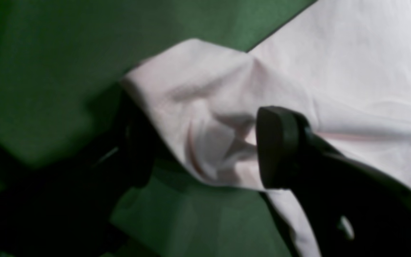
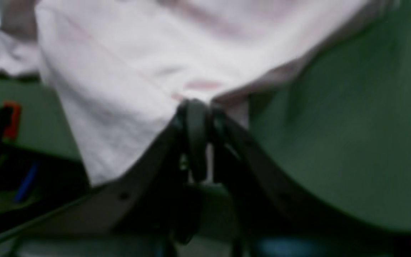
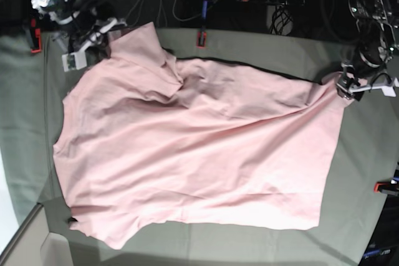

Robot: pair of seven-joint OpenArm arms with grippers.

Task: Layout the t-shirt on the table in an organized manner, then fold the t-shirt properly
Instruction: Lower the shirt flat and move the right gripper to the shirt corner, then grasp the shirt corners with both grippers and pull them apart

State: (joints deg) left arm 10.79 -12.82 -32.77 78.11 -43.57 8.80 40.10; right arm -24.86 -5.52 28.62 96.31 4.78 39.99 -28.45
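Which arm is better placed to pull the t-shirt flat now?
Right: the right gripper is shut on the t-shirt edge; the left gripper stands wide around a fold.

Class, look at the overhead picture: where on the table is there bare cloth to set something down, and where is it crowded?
Bare table runs below the t-shirt's near edge, and a patch lies right of it, toward the red clamp. The far corners are crowded: the right gripper and left gripper meet the shirt there.
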